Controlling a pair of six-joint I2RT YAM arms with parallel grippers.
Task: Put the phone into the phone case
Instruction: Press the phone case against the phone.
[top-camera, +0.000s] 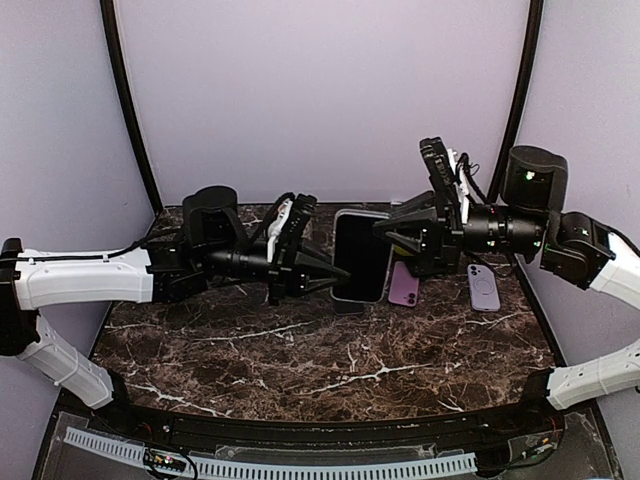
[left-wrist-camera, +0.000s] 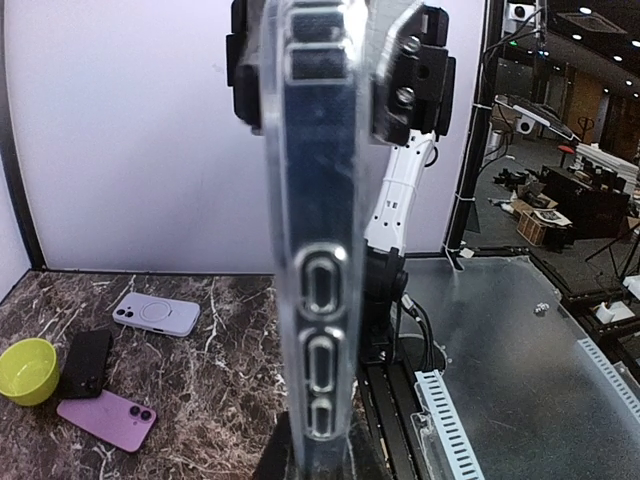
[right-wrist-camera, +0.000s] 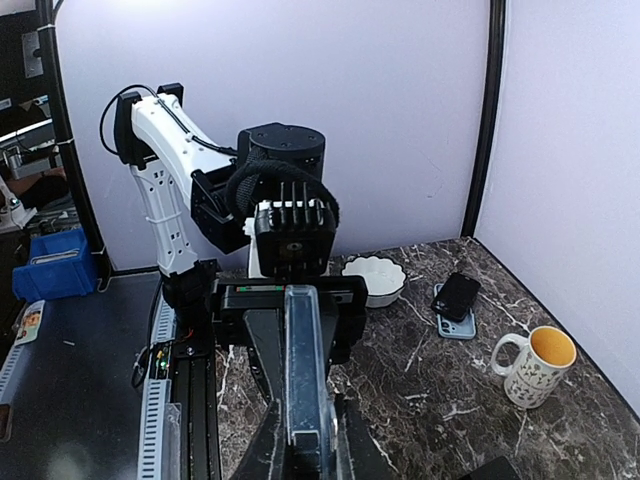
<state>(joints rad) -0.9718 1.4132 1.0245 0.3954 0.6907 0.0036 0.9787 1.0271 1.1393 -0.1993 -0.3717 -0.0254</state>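
- The phone (top-camera: 360, 255) is held off the marble table (top-camera: 300, 360), above the middle of its far edge and between the two arms. Its dark screen is tilted up towards the overhead camera.
- The phone sits inside the frame of the clear phone case (left-wrist-camera: 318, 220), whose pale rim shows on all sides of the screen. Whether it is fully seated cannot be told.
- In the left wrist view the case's side wall stands upright close to the lens. Its moulded button covers are visible, with a dark body behind the clear plastic.
- The left gripper (top-camera: 335, 275) is clenched on the left long edge of the clear phone case. Its fingers close from either side of that edge.
- The right gripper (top-camera: 388, 232) is opening around the opposite long edge of the same case. In the right wrist view the edge runs between its fingers.
- Both arms reach in roughly level from opposite sides, with the grippers facing each other across the case.
- A purple phone (top-camera: 404, 286) lies flat on the table near the far edge, just right of the held case and below the right gripper.
- A pale lavender handset (top-camera: 484, 288) with a ring on its back lies flat near the far right corner, apart from the purple phone.
- A black phone (left-wrist-camera: 85, 362) lies beside a yellow-green bowl (left-wrist-camera: 27, 370), seemingly touching its rim.
- A white bowl (right-wrist-camera: 375, 280), a patterned mug (right-wrist-camera: 535, 365) and a dark handset (right-wrist-camera: 455, 298) lying on a bluish one stand on the table's left part, apart from one another.
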